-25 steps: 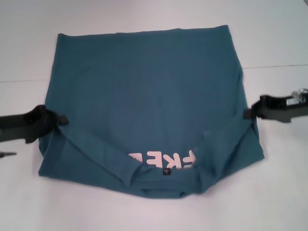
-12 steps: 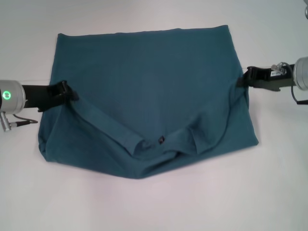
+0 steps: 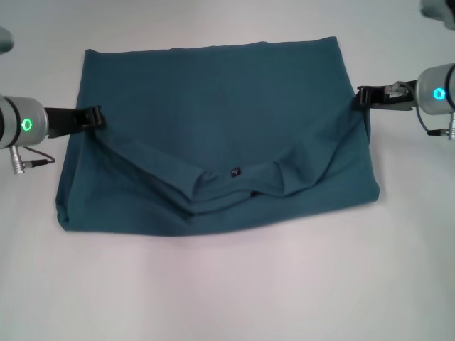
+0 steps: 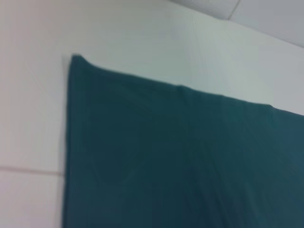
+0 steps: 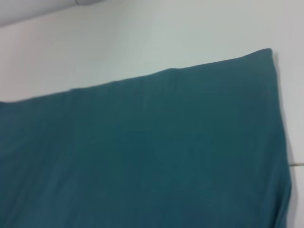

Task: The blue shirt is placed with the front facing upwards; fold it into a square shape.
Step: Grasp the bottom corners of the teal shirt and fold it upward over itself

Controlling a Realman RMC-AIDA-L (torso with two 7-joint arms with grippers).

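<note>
At the left edge of the blue shirt point(image 3: 213, 128), the left pincer point(image 3: 94, 117) meets the cloth, apparently clamped on the upper layer; at the opposite edge the right pincer point(image 3: 364, 96) does the same, its tips also set against the fabric. Whether each truly grips cloth or merely touches it is a judgement from the head view, since neither wrist view shows any fingers. The two pincers stand level with one another across the garment's width, and the shirt lies between them, each arm equally near its own side. From each pincer a fold line runs inward and toward the robot, the two converging at the round collar point(image 3: 234, 177), where a small dark label point(image 3: 234, 171) shows. The turned-over flap thus sags in a shallow V, its middle trailing the held corners. The coming move appears to turn on carrying this flap away from the robot along the garment's length, toward the far hem point(image 3: 213, 47), both arms advancing together.

The shirt rests flat on the white worktop point(image 3: 227, 291), roughly rectangular, sleeves already folded in. The fabric is matte, soft teal-blue knit, lightly creased near the collar, and likely to drape and lag. Both wrist views show its smooth far portion with a straight hem and a squared corner.
</note>
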